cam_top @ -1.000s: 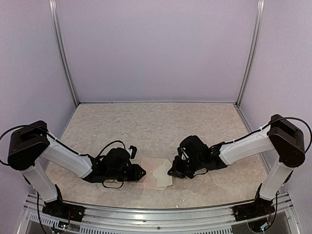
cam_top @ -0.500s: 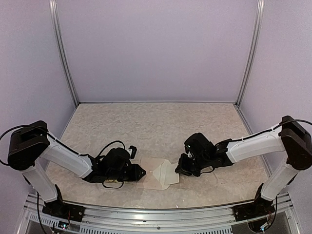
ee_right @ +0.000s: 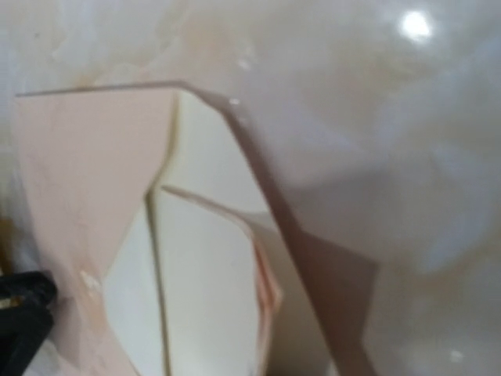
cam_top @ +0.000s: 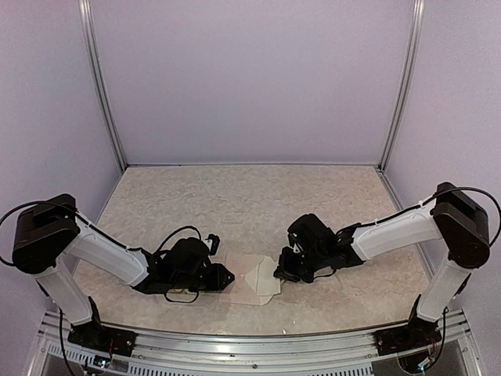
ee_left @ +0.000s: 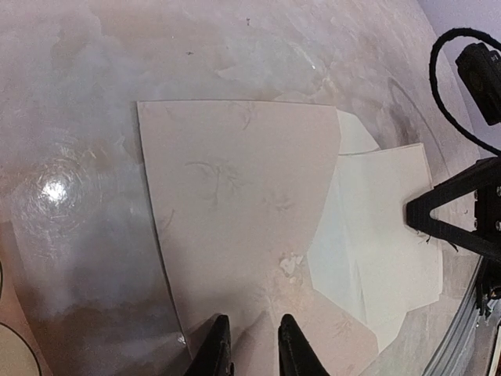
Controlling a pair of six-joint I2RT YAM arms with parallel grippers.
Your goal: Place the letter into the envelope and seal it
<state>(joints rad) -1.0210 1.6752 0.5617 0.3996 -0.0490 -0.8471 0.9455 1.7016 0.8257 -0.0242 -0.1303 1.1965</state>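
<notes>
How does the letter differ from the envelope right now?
The envelope is pinkish-beige; the letter is paler cream. The envelope lies spread flat; the letter is folded, with a crease. The envelope covers part of the letter, which sticks out of its open end. Both are thin paper.
</notes>
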